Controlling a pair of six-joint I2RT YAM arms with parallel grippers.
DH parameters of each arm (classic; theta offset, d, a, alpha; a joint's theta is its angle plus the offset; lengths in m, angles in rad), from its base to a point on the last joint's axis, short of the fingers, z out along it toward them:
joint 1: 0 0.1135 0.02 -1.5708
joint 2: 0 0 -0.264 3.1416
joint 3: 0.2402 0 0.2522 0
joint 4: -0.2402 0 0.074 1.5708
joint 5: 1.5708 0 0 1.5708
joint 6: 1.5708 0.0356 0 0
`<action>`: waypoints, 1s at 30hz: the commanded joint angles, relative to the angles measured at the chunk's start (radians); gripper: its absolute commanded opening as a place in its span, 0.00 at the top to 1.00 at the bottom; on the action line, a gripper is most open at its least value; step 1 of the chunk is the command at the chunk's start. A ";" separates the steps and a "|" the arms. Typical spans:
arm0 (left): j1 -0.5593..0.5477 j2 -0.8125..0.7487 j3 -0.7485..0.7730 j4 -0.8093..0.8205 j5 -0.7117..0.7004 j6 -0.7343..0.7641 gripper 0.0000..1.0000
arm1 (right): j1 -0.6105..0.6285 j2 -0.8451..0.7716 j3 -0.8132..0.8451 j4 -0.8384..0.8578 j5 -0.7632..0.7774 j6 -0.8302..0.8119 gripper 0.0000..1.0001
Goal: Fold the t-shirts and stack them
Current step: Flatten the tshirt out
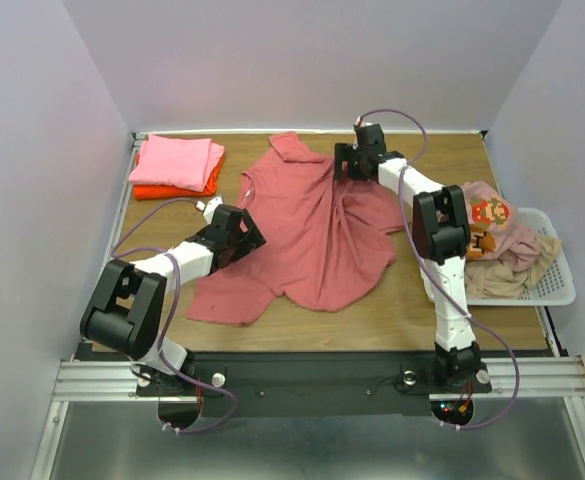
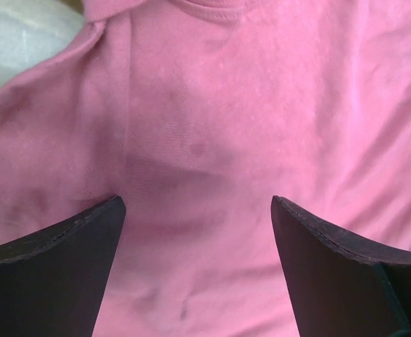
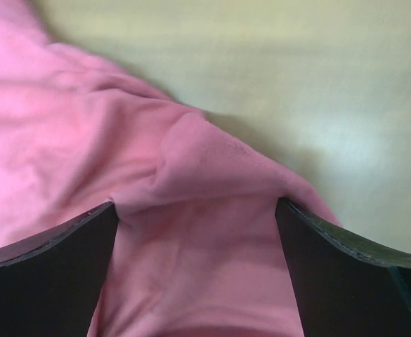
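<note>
While my left tool [image 2: 198, 203] and right tool [image 3: 197, 207] gape wide, empty, I reckon the limp dusty rose-red cloth t-shirt [image 1: 317, 235] wants pinching at its edges.

Spread t-shirt [image 1: 317, 235]: plain dusty rose-red. Folded t-shirt [image 1: 177, 160]: light pink. Orange t-shirt [image 1: 172, 190]: bright, plain. Printed t-shirt [image 1: 487, 210]: pale pink, pixel-character print (mostly red). Beige t-shirt [image 1: 512, 275]: plain. Basket [image 1: 562, 285]: white. Table [image 1: 452, 160]: wood-brown.
</note>
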 commanded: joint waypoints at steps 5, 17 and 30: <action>0.002 -0.065 -0.118 -0.101 0.064 -0.050 0.02 | -0.038 0.300 0.422 0.002 0.013 -0.243 0.00; 0.002 -0.117 -0.077 -0.138 0.015 -0.038 0.02 | -0.042 0.283 0.592 0.137 -0.097 -0.424 0.00; 0.002 -0.316 -0.095 -0.231 -0.063 -0.041 0.02 | 0.066 -0.579 -0.328 0.109 0.047 0.068 0.00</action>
